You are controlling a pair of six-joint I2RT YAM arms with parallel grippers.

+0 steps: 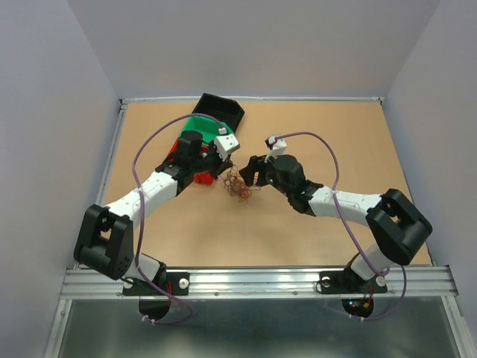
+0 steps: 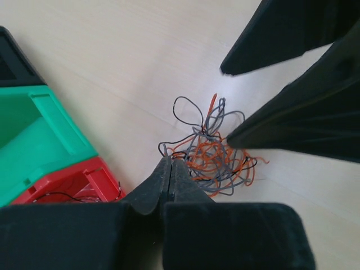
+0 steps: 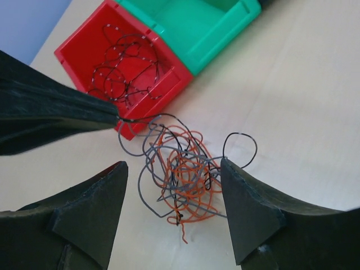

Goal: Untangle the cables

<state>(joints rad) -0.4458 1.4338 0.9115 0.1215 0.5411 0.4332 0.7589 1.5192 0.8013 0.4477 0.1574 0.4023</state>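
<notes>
The cables (image 1: 240, 186) are a small clump of orange, grey and black strands hanging from my left gripper above the table's middle, also seen as the cables (image 2: 214, 154) and the cables (image 3: 185, 171). My left gripper (image 2: 170, 163) is shut, its tips at the clump's left edge. In the right wrist view a dark strand runs out of those pinched tips (image 3: 112, 119). My right gripper (image 3: 173, 164) is open, one finger on each side of the clump; its right finger (image 3: 247, 202) touches a grey strand. From above, the left gripper (image 1: 223, 177) and right gripper (image 1: 250, 173) face each other across the clump.
A red bin (image 3: 72, 49) holding a loose black wire sits just left of the clump, against a green bin (image 3: 202, 34). A black bin (image 1: 220, 108) stands behind them. Raised rails edge the table (image 1: 335, 142).
</notes>
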